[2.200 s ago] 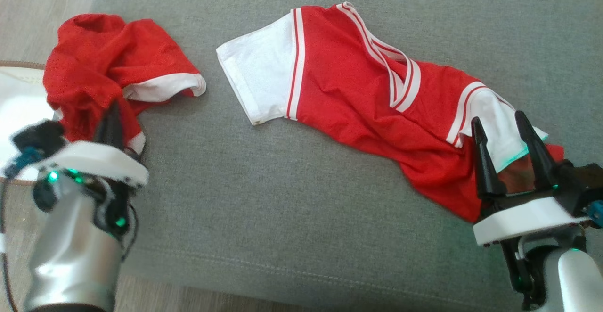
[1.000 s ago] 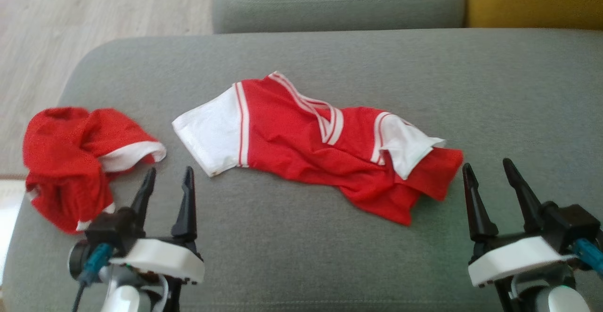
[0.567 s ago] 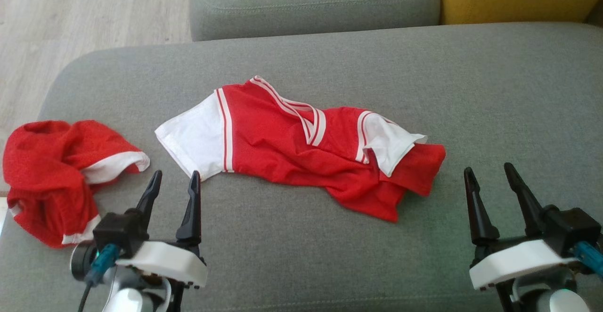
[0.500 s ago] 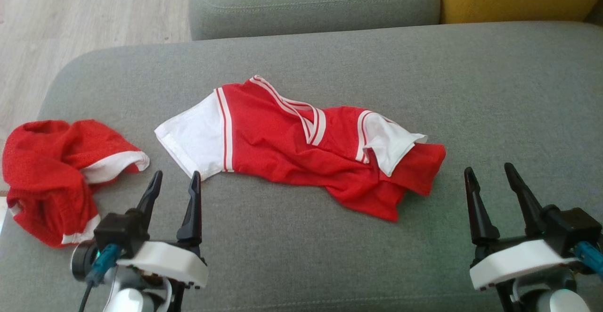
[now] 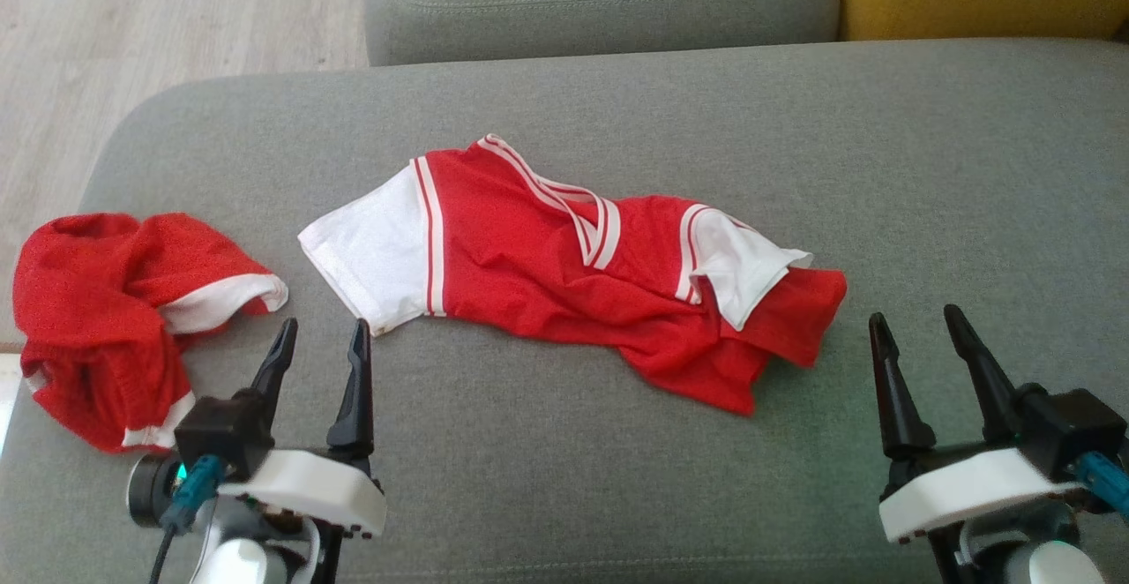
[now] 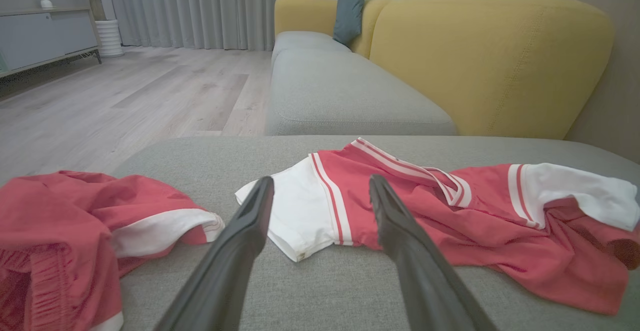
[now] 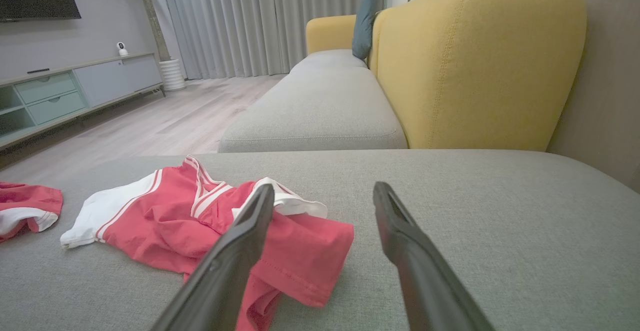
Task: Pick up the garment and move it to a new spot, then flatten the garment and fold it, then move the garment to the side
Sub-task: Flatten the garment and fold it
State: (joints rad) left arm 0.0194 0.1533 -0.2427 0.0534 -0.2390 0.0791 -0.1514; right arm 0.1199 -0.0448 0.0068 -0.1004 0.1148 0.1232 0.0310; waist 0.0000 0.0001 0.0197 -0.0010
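Near the crumpled red garment (image 5: pixel 529 258), the left pincer (image 5: pixel 323 326) and right pincer (image 5: pixel 914 315) stand wide apart, touching nothing.

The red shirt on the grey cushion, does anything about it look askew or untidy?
Yes. The red shirt lies crumpled and slanted on the cushion: the white sleeve on the robot's right is folded over the body, with red cloth bunched under it. The red shorts lie heaped near the cushion's left edge.

I see the garment (image 5: pixel 529 266) as thin matt cloth on a coarsely woven sofa seat (image 5: pixel 564 478); the fingers (image 6: pixel 237 251) look smooth matt plastic.
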